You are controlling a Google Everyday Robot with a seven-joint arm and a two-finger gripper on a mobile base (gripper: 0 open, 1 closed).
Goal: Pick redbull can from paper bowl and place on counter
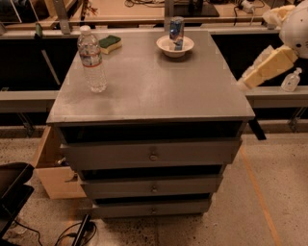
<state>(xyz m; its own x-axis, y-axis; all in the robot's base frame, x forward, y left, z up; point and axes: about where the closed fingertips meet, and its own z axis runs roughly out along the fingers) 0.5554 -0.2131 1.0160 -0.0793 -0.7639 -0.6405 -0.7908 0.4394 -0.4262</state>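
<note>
The redbull can (176,30), blue and silver, stands upright in the white paper bowl (166,46) at the far middle of the grey counter (154,91). My arm comes in from the right as a cream-coloured link below a white joint. Its gripper end (244,82) hangs just off the counter's right edge, well to the right of the bowl and nearer the camera. It holds nothing that I can see.
A clear water bottle (91,60) stands at the counter's left side. A green-and-yellow sponge (110,43) lies at the far left corner. A wooden tabletop (144,9) runs behind. A small bottle (291,80) sits on the bench at right. A cardboard box (53,168) lies on the floor at left.
</note>
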